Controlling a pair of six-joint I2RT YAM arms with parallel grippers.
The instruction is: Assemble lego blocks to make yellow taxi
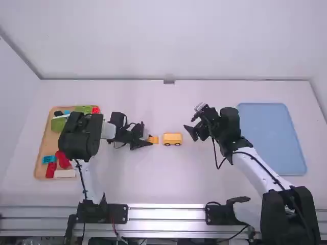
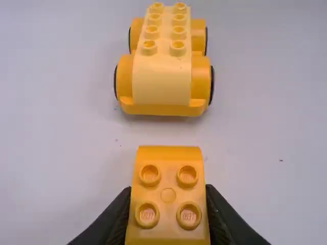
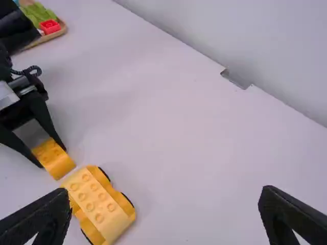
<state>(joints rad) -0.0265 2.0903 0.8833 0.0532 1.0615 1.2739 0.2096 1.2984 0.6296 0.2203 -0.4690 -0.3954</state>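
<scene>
The left gripper [image 2: 167,193], holding a yellow block [image 2: 168,171], should lift it level, line it up squarely over the wheeled body [image 1: 172,139] beside it on the table [image 1: 168,178], and press straight down; the right gripper [image 3: 164,196], spread wide, could steady that body. The wooden tray [image 1: 45,150] holds green, red, blue and white pieces [image 1: 63,161].

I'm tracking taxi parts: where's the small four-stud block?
In the high view, the small block is gripped by the left gripper, just left of the wheeled yellow car.
</scene>
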